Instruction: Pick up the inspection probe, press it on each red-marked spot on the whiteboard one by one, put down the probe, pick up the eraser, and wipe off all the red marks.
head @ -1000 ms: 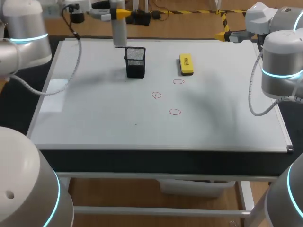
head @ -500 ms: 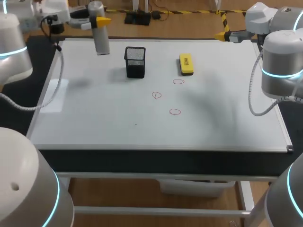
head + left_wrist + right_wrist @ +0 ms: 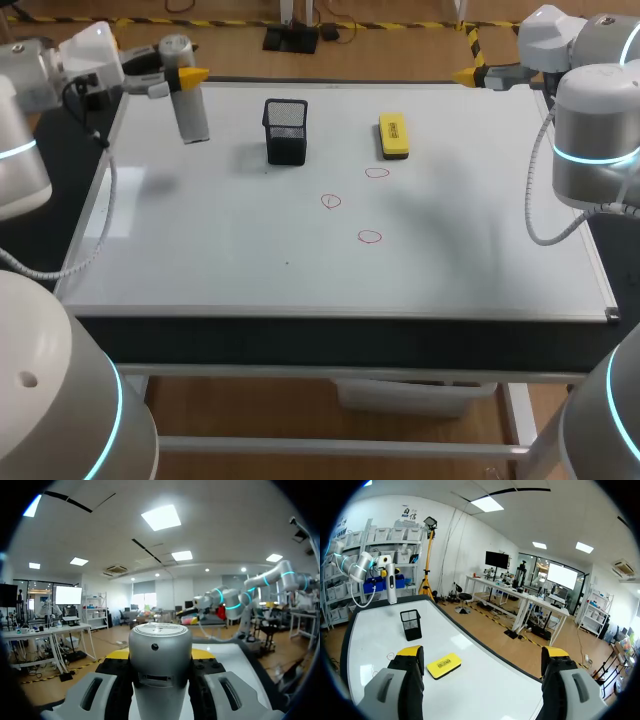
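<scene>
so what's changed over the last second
The left gripper, shut on the inspection probe, carried it left from above the mesh holder toward the whiteboard's left edge. The mesh holder, eraser, three red marks and right arm stayed put.

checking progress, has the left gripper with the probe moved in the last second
Yes. The left gripper, holding the probe, has moved left in the head view, away from the black mesh cup that it was close beside earlier.
</scene>
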Robot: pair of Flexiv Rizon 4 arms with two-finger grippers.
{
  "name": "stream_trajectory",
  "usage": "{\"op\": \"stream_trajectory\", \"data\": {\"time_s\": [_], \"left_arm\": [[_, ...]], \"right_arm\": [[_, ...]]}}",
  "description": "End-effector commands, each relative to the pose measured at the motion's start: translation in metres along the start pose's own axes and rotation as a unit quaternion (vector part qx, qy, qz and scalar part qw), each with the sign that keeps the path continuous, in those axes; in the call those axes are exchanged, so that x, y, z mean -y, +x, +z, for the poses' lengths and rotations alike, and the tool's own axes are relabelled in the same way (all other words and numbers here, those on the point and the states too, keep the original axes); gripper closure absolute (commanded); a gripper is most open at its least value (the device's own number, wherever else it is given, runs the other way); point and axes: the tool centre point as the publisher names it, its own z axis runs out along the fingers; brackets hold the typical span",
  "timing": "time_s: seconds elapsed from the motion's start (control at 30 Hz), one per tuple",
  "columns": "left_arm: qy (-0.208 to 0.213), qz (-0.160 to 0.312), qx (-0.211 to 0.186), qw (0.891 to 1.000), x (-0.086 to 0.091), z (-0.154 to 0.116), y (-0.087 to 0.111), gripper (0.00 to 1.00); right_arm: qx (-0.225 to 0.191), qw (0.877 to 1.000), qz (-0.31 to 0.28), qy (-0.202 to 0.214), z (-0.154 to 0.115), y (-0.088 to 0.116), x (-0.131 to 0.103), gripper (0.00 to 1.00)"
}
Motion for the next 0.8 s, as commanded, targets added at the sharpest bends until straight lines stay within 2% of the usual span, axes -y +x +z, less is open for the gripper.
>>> {"op": "stream_trajectory", "data": {"time_s": [0.03, 0.27, 0.7, 0.73, 0.8], "left_arm": [[0.000, -0.003, 0.019, 1.000, -0.003, -0.009, 0.007, 1.00], [-0.001, -0.003, 0.024, 1.000, -0.013, -0.024, 0.005, 1.00], [-0.001, -0.001, 0.028, 1.000, -0.016, -0.029, 0.006, 1.00], [-0.001, -0.001, 0.028, 1.000, -0.016, -0.029, 0.006, 1.00], [-0.001, -0.001, 0.028, 1.000, -0.016, -0.029, 0.006, 1.00]], "right_arm": [[-0.001, 1.000, 0.000, 0.000, 0.000, -0.001, 0.000, 0.00], [-0.001, 1.000, 0.000, 0.000, 0.000, -0.001, 0.000, 0.00], [-0.001, 1.000, 0.000, 0.000, 0.000, -0.001, 0.000, 0.00], [-0.028, 0.999, -0.026, 0.014, 0.004, 0.000, 0.003, 0.00], [-0.099, 0.989, -0.099, 0.056, 0.017, 0.002, 0.011, 0.00]]}}
